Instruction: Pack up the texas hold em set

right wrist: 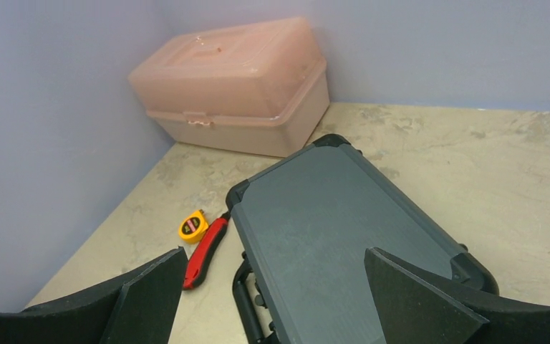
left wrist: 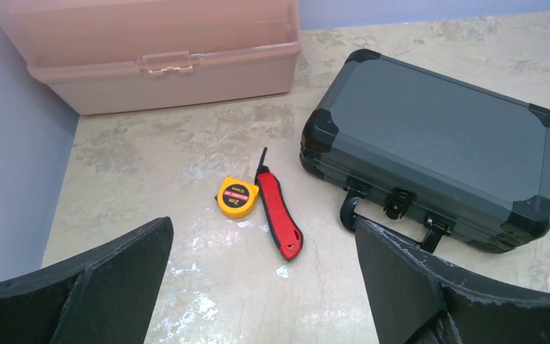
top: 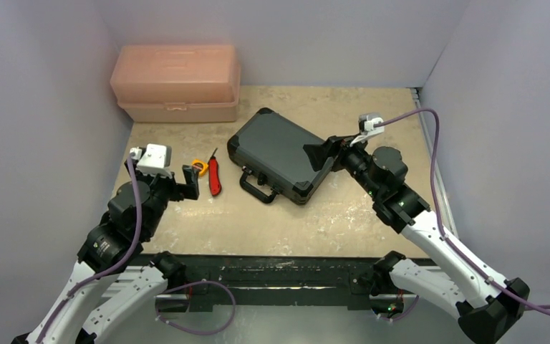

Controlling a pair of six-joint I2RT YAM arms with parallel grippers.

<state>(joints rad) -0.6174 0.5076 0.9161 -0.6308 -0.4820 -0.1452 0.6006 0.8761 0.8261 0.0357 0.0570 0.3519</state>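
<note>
The black hard briefcase (top: 279, 150) lies flat with its lid down in the middle of the table, handle (top: 256, 188) towards the arms. It also shows in the left wrist view (left wrist: 437, 136) and the right wrist view (right wrist: 336, 236). No chip stacks or card decks are in view. My left gripper (top: 190, 182) is open and empty, left of the case, above bare table (left wrist: 258, 287). My right gripper (top: 322, 154) is open and empty, hovering over the case's right part (right wrist: 272, 287).
A large pink plastic toolbox (top: 177, 82) stands shut at the back left. A red utility knife (top: 215, 177) and a yellow tape measure (top: 199, 166) lie between my left gripper and the case. Walls close in the table on three sides.
</note>
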